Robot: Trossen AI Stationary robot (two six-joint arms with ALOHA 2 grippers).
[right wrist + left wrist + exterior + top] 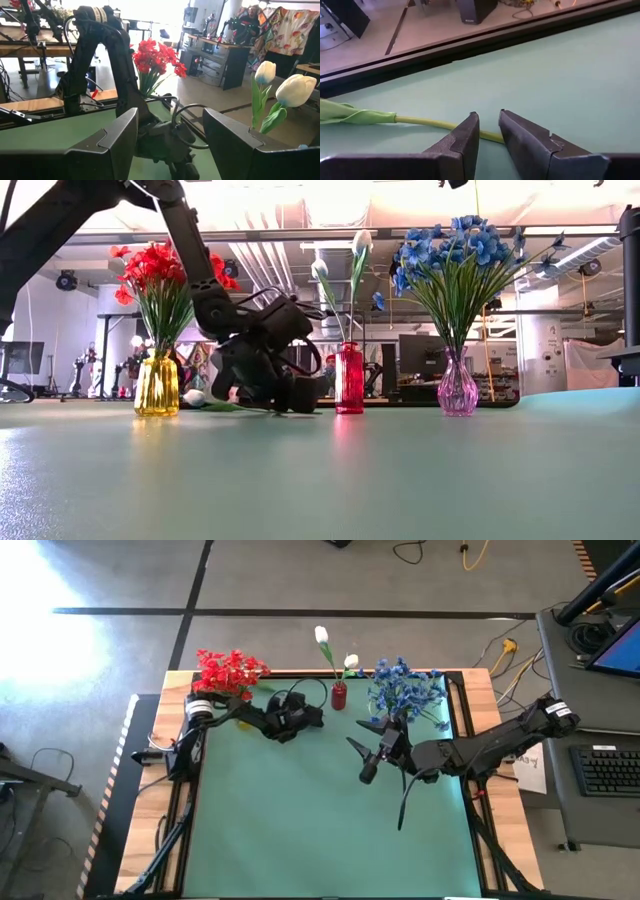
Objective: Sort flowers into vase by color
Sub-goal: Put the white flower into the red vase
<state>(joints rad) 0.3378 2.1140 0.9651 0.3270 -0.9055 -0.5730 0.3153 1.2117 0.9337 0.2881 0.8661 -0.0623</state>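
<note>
Down low on the green counter (pixel 300 820), near the far edge: left pincer (pixel 489 131) spread, straddling a thin green stem (pixel 430 122) of a loose flower lying flat, fingers (pixel 462 137) not yet closed on it, leaf end trailing off to one side. Bloom colour not visible from the wrist; a pale bud (pixel 197 398) glimpsed at counter level beside the arm, so probably a white one, bound for the red vase (pixel 349 378). Farther right, right pincer (pixel 372 750) hovering spread and empty above mid-counter, waiting. Along the back edge: red flowers (pixel 155 275) in the yellow vase (pixel 157 385), two white tulips (pixel 287 87) in the red vase, blue flowers (pixel 455 255) in the clear purple vase (pixel 457 388). Likely risks: fingers closing on so thin a stem flat against the counter, scraping the mat or pinching past it; a grip this near the stem's end leaving the flower drooping and hard to thread into a narrow neck; elbow brushing the yellow vase close by. Stem between the fingers shown only by the left wrist view; vase colours best by the low view; arm spacing only from above.
</note>
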